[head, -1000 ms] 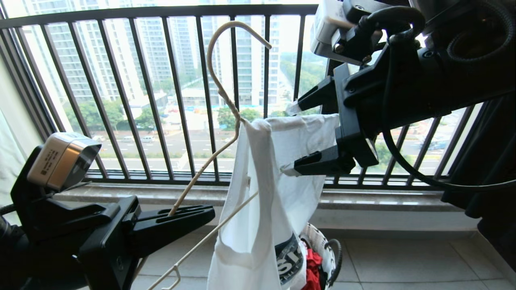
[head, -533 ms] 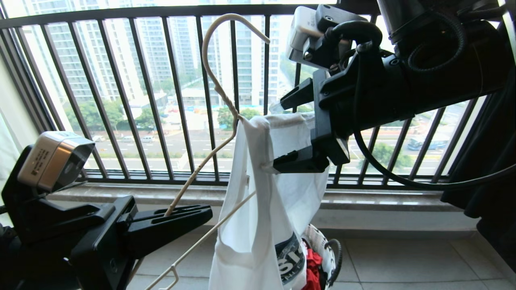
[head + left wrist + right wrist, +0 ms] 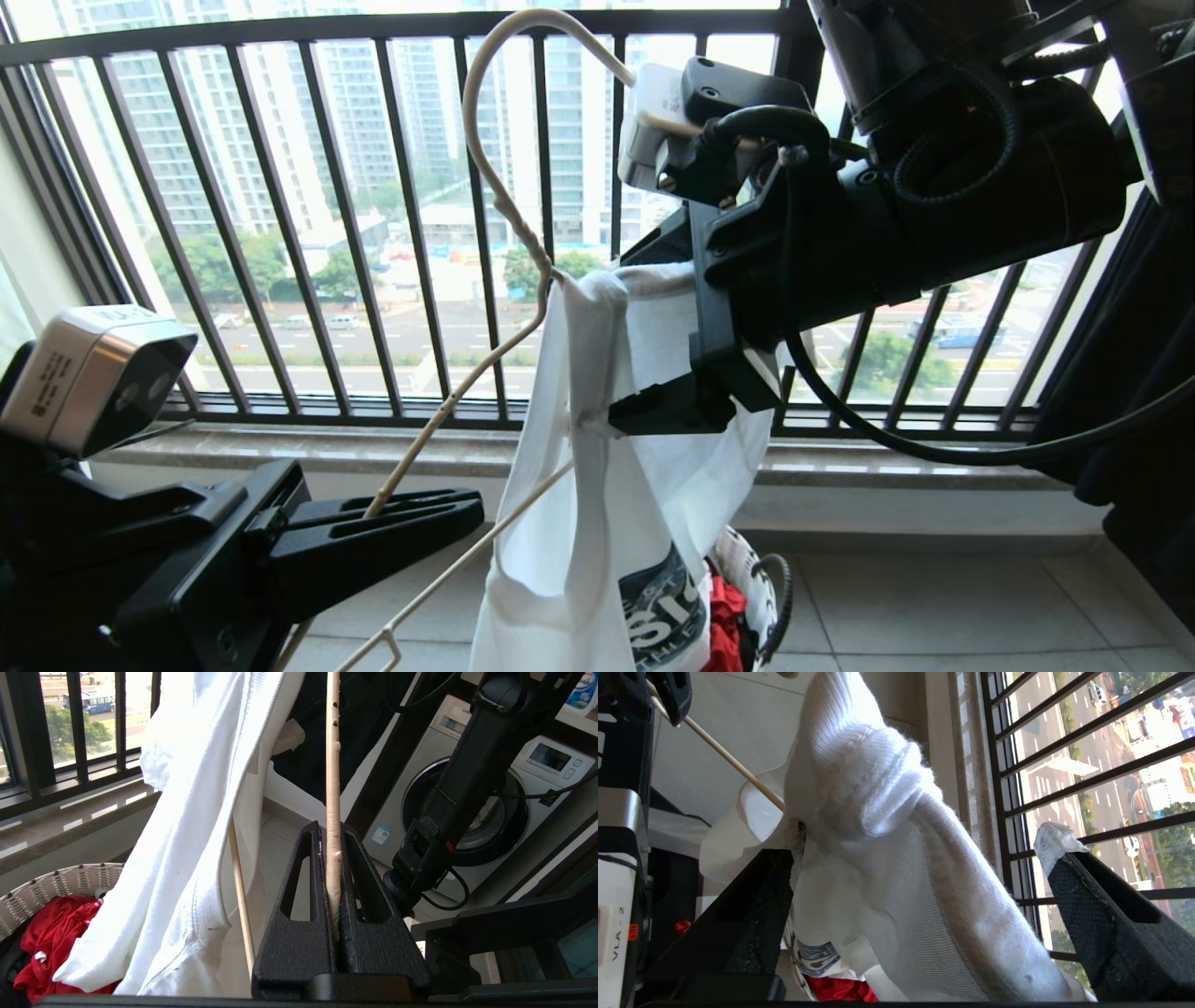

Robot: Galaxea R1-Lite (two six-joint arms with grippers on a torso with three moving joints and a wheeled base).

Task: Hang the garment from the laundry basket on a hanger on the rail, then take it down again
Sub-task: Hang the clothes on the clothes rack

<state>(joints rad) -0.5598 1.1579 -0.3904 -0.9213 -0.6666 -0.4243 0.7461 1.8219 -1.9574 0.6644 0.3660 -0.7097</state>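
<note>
Carefully, my left hand (image 3: 334, 905) clamped the hanger (image 3: 504, 201); my right hand (image 3: 920, 896), wide beside its neck, needed the shirt's (image 3: 597, 523) collar squarely between the fingers.

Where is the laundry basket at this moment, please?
In the head view, the laundry basket sits low on the floor, right of centre, mostly hidden behind the hanging T-shirt, red cloth inside.

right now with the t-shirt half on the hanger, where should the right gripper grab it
Best bet is the bunched white collar fold of the T-shirt, coming in level from the robot's right side. That roll sits between the open right gripper fingers, thick enough to pinch, and clear of the wire hanger that the left gripper clamps.
</note>
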